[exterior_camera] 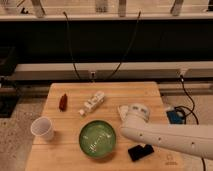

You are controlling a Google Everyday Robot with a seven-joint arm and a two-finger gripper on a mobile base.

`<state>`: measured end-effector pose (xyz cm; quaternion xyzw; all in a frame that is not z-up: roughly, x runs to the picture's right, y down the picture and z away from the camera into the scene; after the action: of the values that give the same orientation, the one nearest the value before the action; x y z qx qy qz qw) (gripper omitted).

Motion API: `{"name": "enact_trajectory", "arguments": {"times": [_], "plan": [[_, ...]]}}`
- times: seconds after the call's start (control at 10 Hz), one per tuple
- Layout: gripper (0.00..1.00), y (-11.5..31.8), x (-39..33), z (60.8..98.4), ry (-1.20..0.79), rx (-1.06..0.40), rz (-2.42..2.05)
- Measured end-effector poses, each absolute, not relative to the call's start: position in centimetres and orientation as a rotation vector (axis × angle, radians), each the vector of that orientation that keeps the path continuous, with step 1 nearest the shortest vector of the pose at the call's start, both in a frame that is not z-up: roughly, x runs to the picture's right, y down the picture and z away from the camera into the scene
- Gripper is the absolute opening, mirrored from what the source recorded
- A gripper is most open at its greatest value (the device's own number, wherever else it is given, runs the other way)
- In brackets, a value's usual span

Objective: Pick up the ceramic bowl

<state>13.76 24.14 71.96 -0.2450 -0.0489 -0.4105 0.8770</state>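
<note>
Near ceramic bowl (pixel 98 139), right rim, tool (pixel 123 111)

On table (pixel 145 92), cup (pixel 42 128) left of ceramic bowl (pixel 98 139), claw (pixel 123 111) behind-right of it.

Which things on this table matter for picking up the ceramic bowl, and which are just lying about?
For the job:
ceramic bowl, front middle of the table
hand, just right of the bowl and farther back

Lying about:
white paper cup
dark red item
white oblong item
black object
</note>
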Motion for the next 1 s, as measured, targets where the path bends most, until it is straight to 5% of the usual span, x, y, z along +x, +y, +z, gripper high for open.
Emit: {"name": "enact_trajectory", "arguments": {"times": [1.0], "plan": [[0.80,25.8,12.6,72.6,-0.184,-0.520,-0.923]]}}
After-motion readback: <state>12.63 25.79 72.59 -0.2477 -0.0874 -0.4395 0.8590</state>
